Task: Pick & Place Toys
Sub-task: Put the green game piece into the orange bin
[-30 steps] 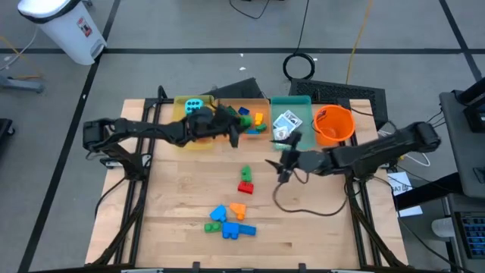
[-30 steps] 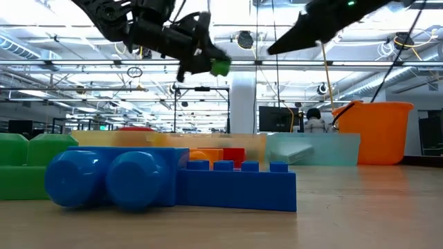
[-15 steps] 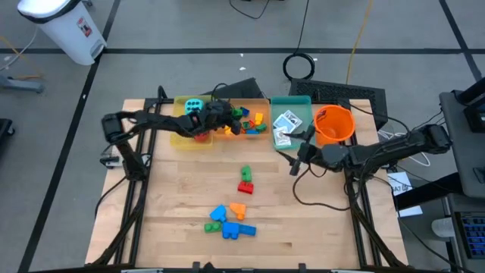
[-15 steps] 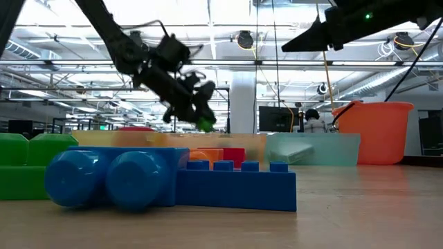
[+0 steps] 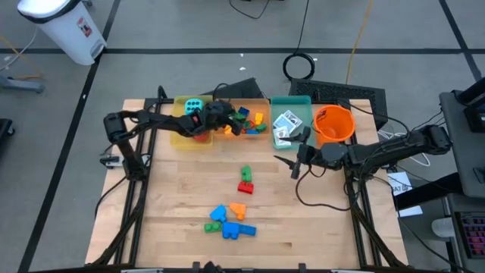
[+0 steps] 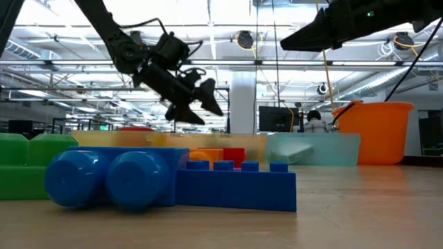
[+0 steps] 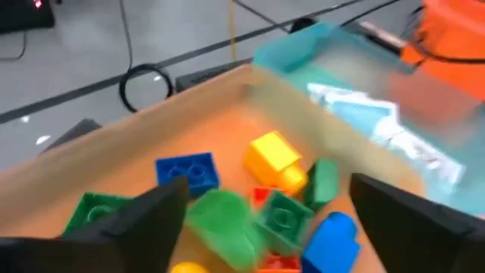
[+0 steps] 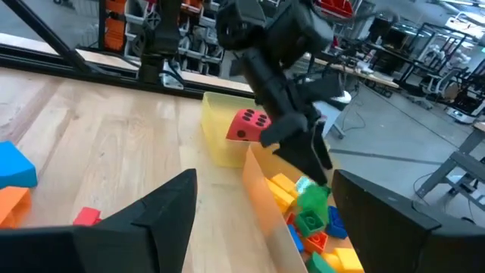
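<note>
My left gripper (image 5: 232,126) hangs open over the orange tray (image 5: 261,135) of building bricks. A green brick (image 7: 224,221) shows just below its spread fingers, at the top of the pile, apart from both. In the yellow tray (image 5: 179,130) sit a red die (image 8: 247,124) and a cyan die (image 5: 194,104). Card packs (image 5: 286,125) lie in the teal tray (image 5: 292,101). A green and red brick pair (image 5: 245,180) and a blue and orange cluster (image 5: 229,221) rest on the table. My right gripper (image 5: 296,164) hovers open and holds nothing, right of the table's middle.
An orange bucket (image 5: 334,125) stands at the far right, beside the teal tray. The three trays line the table's far edge. Bare wood lies between the trays and the loose bricks, and along the left side. A cable (image 5: 318,199) loops below my right arm.
My left gripper has come down over the orange tray, tipping its fingers downward, then opened and let go of the green brick, which now shows at the brick pile. My right gripper has drawn back a little toward the table's right edge.
</note>
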